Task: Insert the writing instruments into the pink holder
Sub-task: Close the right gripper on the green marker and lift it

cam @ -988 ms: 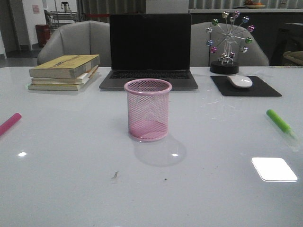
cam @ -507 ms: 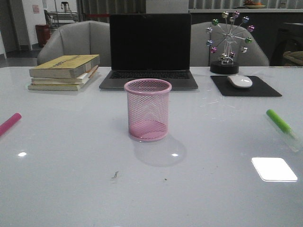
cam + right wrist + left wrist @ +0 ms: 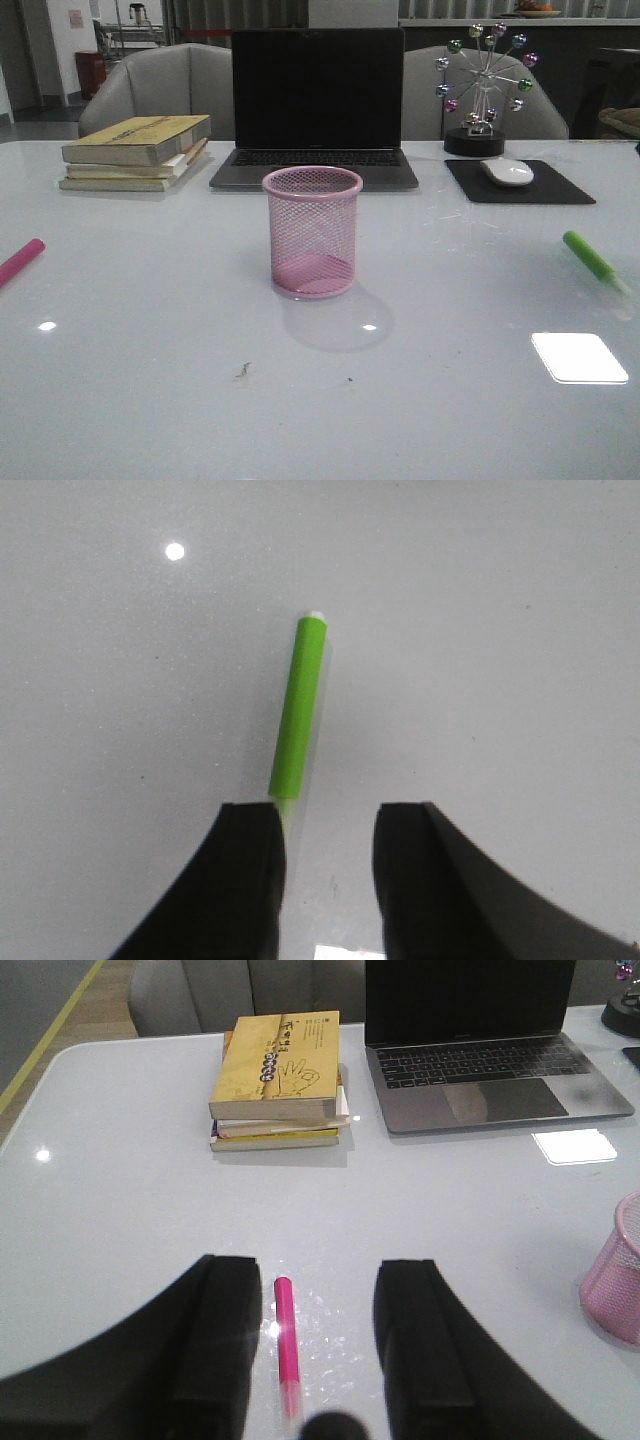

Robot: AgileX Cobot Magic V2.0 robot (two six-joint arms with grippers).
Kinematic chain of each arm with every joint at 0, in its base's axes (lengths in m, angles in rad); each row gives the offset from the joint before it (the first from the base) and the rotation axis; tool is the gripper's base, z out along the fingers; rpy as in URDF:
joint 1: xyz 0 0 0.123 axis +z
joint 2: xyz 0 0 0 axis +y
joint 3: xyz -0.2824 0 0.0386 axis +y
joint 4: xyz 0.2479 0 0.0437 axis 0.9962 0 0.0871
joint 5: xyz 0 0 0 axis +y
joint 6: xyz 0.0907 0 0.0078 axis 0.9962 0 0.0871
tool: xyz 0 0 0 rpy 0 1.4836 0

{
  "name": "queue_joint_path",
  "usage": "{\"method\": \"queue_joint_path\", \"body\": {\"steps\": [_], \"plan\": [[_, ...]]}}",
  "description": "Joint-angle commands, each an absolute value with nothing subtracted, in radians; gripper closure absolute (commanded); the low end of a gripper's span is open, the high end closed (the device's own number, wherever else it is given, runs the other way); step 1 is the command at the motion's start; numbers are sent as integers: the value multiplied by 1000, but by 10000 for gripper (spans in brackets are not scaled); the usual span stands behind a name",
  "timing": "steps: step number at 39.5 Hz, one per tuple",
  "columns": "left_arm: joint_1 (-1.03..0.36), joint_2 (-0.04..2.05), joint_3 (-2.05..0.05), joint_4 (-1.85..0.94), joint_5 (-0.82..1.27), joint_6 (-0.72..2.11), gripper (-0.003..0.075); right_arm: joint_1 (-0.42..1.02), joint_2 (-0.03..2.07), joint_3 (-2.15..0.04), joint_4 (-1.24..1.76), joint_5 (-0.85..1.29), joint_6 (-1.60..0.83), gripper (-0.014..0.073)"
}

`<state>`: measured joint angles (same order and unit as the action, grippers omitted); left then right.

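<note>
The pink holder (image 3: 312, 232), a mesh cup, stands upright and empty at the table's middle; its edge also shows in the left wrist view (image 3: 615, 1285). The pink pen (image 3: 20, 262) lies flat near the table's left edge. In the left wrist view this pink pen (image 3: 286, 1335) lies on the table between the fingers of my open left gripper (image 3: 318, 1280), closer to one finger, untouched. The green pen (image 3: 590, 258) lies flat at the right. My right gripper (image 3: 328, 825) is open above the green pen (image 3: 298, 710), whose near end runs beside one finger (image 3: 250, 870). Neither gripper shows in the front view.
A stack of books (image 3: 135, 152) sits at the back left, with an open laptop (image 3: 315, 105) behind the holder. A mouse on a black pad (image 3: 515, 178) and a ferris-wheel ornament (image 3: 480, 90) stand at the back right. A bright window reflection (image 3: 578, 357) lies on the glossy tabletop.
</note>
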<state>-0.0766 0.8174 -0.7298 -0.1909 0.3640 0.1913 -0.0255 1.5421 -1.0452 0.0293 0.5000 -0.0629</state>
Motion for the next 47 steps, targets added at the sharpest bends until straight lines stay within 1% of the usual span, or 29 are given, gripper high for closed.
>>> {"method": "queue_joint_path", "body": {"steps": [1, 14, 28, 35, 47], "plan": [[-76, 815, -767, -198, 290, 189, 365, -32, 1573, -1111, 29, 445, -63, 230], [-76, 815, -767, -198, 289, 189, 365, -32, 1762, -1269, 29, 577, -63, 230], [-76, 815, -767, -198, 289, 189, 365, -31, 1899, -1413, 76, 742, -71, 230], [-76, 815, -767, -198, 289, 189, 365, -28, 1936, -1428, 184, 754, -123, 230], [-76, 815, -767, -198, 289, 189, 365, -28, 1966, -1428, 179, 748, -124, 230]]}}
